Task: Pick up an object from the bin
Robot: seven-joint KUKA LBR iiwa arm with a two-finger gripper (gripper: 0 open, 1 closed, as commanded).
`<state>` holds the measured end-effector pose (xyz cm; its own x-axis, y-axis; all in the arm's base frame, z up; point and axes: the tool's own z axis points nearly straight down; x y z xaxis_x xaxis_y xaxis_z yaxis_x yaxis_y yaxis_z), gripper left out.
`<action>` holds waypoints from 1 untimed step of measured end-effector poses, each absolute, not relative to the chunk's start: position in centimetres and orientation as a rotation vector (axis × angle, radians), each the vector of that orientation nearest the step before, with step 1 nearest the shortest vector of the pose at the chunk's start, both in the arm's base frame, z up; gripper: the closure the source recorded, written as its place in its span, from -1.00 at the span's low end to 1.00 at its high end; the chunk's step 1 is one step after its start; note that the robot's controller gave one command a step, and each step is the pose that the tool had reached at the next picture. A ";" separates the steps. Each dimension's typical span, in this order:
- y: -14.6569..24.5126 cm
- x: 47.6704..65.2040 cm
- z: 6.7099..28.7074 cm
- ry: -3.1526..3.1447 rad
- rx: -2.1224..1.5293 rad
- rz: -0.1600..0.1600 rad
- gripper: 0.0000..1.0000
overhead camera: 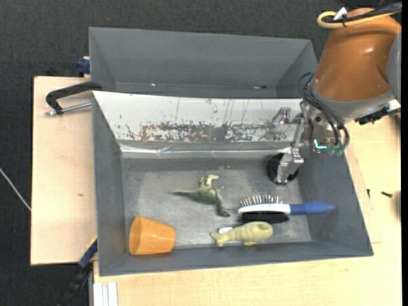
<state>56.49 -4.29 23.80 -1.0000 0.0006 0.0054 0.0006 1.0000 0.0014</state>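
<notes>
My gripper (285, 169) hangs low over the right rear part of the bin floor, close to the back wall. A round black object shows at its fingertips. Just in front of it lies a brush (280, 209) with white bristles, a black head and a blue handle pointing right. A pale yellow-green toy animal (246, 233) lies on its side right below the brush, near the front wall. A small green dinosaur figure (207, 194) lies on the floor to the gripper's left.
An orange cup (151, 236) lies on its side in the front left corner. The arm with its orange cover reaches in over the bin's right rear rim. The bin's walls slope steeply inward.
</notes>
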 end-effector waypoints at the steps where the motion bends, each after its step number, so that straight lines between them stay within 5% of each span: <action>1: -8.3 59.1 9.6 -3.135 0.031 -0.002 -1.00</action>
